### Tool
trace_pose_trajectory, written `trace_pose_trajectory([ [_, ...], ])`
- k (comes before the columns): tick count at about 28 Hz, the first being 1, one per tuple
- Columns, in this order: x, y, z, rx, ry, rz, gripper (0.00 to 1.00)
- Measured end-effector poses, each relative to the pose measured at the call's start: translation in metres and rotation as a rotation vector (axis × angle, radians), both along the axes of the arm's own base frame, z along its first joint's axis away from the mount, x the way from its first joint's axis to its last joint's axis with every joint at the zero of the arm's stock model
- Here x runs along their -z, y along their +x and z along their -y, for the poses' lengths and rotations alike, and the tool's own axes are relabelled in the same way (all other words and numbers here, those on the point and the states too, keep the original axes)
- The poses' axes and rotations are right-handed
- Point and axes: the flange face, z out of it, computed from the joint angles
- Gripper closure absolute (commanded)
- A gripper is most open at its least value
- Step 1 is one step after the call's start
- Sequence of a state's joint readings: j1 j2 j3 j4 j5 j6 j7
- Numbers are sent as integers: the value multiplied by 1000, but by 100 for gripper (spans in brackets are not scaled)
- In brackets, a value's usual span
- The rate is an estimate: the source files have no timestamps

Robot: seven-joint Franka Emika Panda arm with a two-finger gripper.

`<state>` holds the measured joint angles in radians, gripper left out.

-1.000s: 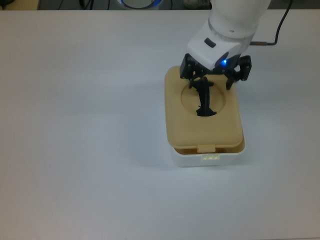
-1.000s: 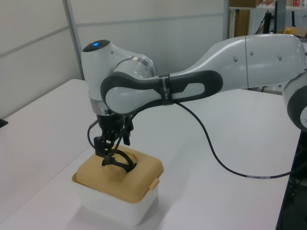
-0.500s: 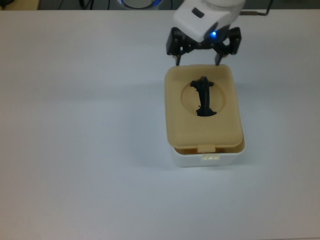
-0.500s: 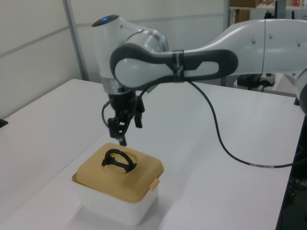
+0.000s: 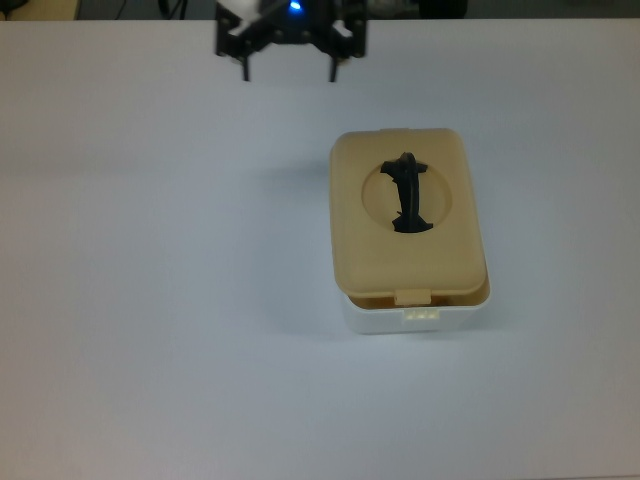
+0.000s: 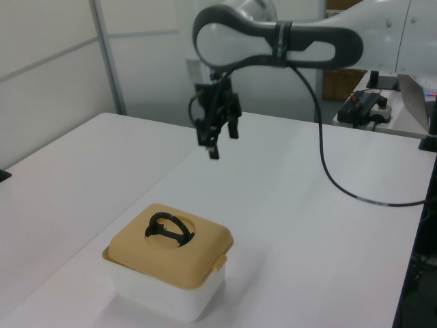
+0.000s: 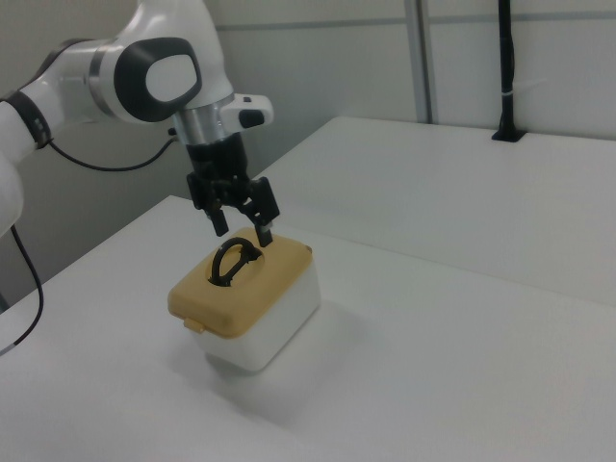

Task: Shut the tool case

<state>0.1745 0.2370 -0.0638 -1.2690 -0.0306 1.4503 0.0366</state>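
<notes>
A white surface (image 5: 150, 300) fills the scene, with pale wall panels behind it in the left view. The arm (image 6: 287, 44) reaches in above it, a black cable (image 6: 328, 164) hanging from it. The tool case (image 5: 410, 235) sits on the surface toward the top view's right, its tan lid (image 5: 405, 215) resting on the white tub (image 5: 415, 318), black handle (image 5: 407, 192) standing in the round recess. The tool (image 5: 290, 68) hangs in the air well apart from the case, its 2 fingers spread wide and holding nothing.
</notes>
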Motion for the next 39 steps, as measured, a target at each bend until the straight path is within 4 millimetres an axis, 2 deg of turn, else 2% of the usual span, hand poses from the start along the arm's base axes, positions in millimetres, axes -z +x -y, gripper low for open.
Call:
trace_pose_trajectory([
  [3, -2, 0, 30, 15, 2, -4, 0],
  [8, 1, 1, 64, 27, 4, -13, 0],
  [13, -1, 0, 84, 30, 6, -12, 0],
  [19, -6, -4, 90, 37, 7, -5, 0],
  [27, -2, -4, 91, 40, 7, -14, 0],
  [39, -2, -6, 118, 84, 1, -11, 0],
])
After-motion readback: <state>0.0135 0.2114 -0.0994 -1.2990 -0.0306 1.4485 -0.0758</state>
